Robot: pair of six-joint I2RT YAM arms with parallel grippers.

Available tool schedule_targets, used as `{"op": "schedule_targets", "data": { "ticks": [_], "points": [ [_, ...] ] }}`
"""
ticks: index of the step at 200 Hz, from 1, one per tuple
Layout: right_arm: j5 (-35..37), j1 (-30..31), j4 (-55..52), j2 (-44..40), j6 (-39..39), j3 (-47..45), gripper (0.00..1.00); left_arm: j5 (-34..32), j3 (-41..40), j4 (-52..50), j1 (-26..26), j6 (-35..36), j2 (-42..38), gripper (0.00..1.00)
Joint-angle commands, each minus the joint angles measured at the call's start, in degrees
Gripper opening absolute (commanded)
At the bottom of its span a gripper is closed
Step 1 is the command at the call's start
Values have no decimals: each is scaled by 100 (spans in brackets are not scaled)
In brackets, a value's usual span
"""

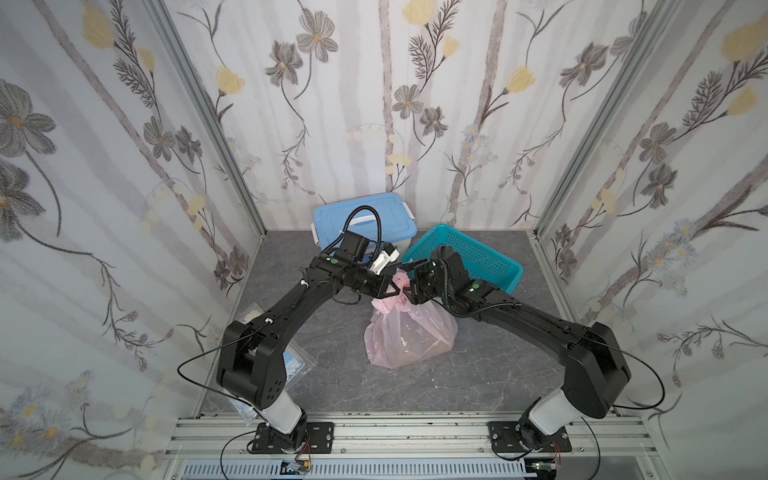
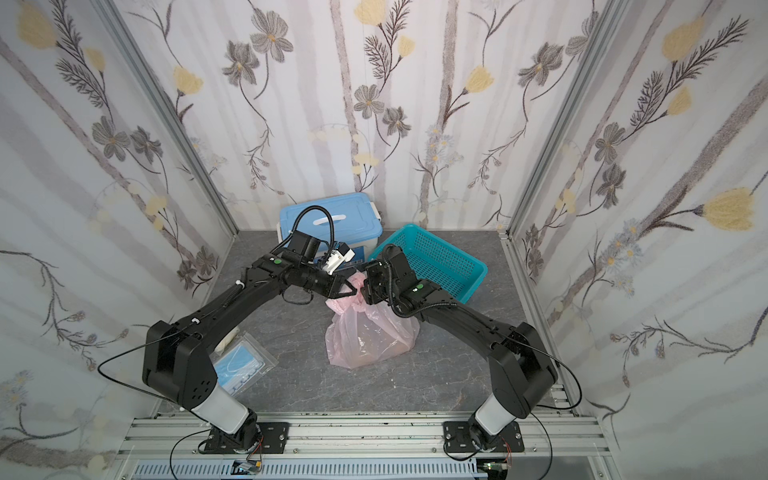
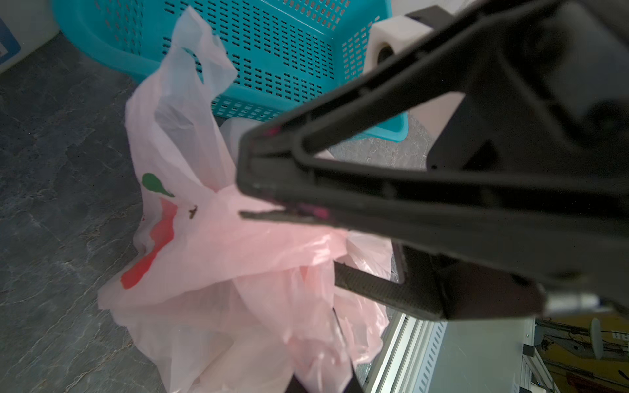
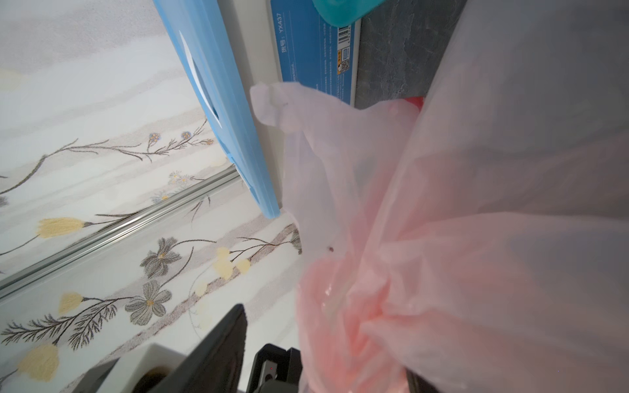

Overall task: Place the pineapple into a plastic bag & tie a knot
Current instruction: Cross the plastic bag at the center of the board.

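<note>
The pink plastic bag [image 1: 409,332] stands on the grey tabletop in both top views, bulging. The pineapple [image 2: 380,347] shows only as a dim brownish shape through the plastic. The bag's handles are scrunched together at the top [image 1: 400,286], and I cannot tell whether they form a knot. My left gripper [image 1: 390,291] comes in from the left and is shut on pink handle film, which shows pinched in the left wrist view [image 3: 323,381]. My right gripper [image 1: 412,287] faces it from the right and is open, its fingers [image 4: 221,340] straddling the bunched plastic [image 4: 357,323] with a gap.
A blue lidded box [image 1: 365,220] stands at the back wall. A teal perforated basket [image 1: 469,257] leans just behind my right arm. A clear packet of blue masks [image 2: 241,365] and a small clear packet [image 1: 253,316] lie under my left arm. Flowered walls close three sides.
</note>
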Motion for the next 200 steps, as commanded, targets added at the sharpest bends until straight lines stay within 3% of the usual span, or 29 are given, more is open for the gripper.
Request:
{"op": "schedule_targets", "data": {
  "ticks": [1,43,93,111,127,154,180,200],
  "points": [
    [83,-18,122,232,234,213,70,102,12,62,0,76,-48,0],
    [169,0,474,605,210,499,59,125,-108,7,1,-19,-134,0],
    [179,24,437,565,-588,737,12,290,-801,512,-18,-549,-602,0],
    [54,74,451,561,-994,731,0,372,-871,746,-93,-729,-699,4],
    [-87,88,250,573,-1485,864,0,389,-927,819,-119,-676,-853,15],
    [-196,88,-292,500,-2628,1248,0,215,-1221,953,-121,-519,-1552,53],
    [-323,92,-743,422,-4006,1631,0,-18,-1558,1091,-125,-445,-2670,73],
    [-589,88,-926,371,-5068,1782,0,-661,-1687,1167,-142,-611,-3582,86]
  ]
}}
